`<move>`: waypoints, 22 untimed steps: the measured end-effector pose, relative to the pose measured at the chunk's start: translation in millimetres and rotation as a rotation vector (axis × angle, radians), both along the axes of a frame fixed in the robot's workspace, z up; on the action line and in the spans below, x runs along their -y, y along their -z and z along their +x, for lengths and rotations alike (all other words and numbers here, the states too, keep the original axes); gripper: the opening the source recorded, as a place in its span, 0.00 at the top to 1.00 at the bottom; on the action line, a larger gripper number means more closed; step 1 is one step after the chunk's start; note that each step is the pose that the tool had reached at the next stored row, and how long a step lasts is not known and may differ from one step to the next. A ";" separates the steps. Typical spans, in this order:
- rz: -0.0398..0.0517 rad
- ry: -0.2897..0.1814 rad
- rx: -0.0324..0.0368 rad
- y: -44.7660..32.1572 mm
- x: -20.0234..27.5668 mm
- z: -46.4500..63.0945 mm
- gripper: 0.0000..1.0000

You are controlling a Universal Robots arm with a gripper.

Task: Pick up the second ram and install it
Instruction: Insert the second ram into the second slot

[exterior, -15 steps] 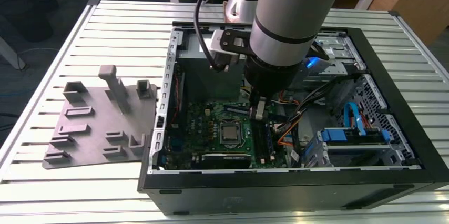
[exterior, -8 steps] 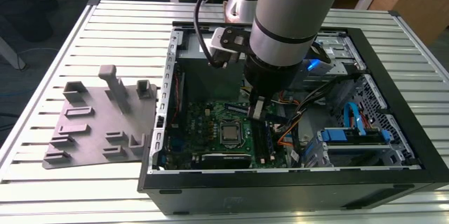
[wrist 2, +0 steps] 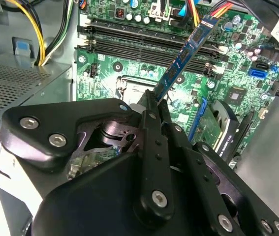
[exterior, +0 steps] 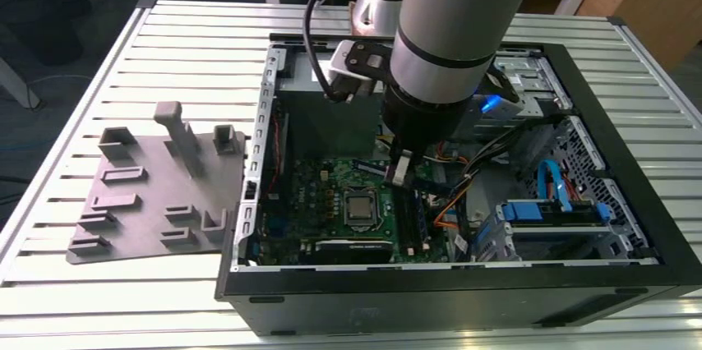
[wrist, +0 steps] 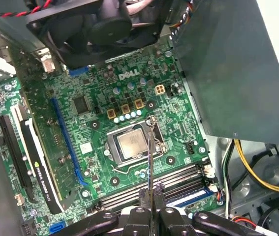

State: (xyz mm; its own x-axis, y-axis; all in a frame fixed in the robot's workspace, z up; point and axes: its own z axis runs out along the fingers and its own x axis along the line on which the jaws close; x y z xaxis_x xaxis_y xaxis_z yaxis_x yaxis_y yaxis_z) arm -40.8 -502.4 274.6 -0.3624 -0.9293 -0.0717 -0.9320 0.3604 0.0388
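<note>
Over a white slatted table (exterior: 187, 46), inside the open black computer case (exterior: 439, 288), the gripper (wrist 2: 155, 99) pinches the slim blue-green ram strip (wrist 2: 186, 49); lifted, seemingly not yet seated.

a grey tray (exterior: 131, 202) lies on the slatted table (exterior: 164, 38) beside the open computer case (exterior: 439, 297).

Space above memory slots (wrist 2: 144, 46) clear around the second ram (wrist 2: 183, 60); cables (exterior: 452, 202) crowd the exterior view's right side, grey metal box (wrist: 228, 64) stands near the slots.
</note>
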 end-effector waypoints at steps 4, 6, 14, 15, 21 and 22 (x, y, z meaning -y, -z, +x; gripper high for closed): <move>0.0000 0.025 0.0000 0.0 0.0 0.0 0.89; 0.0000 0.035 0.0000 0.0 0.0 0.0 0.89; 0.0000 0.076 0.0000 0.1 0.0 0.0 0.89; 0.0000 0.082 0.0000 0.1 0.0 0.0 0.89; 0.0000 0.112 0.0000 0.1 0.0 0.0 0.89; 0.0000 0.118 0.0000 0.1 0.0 0.0 0.89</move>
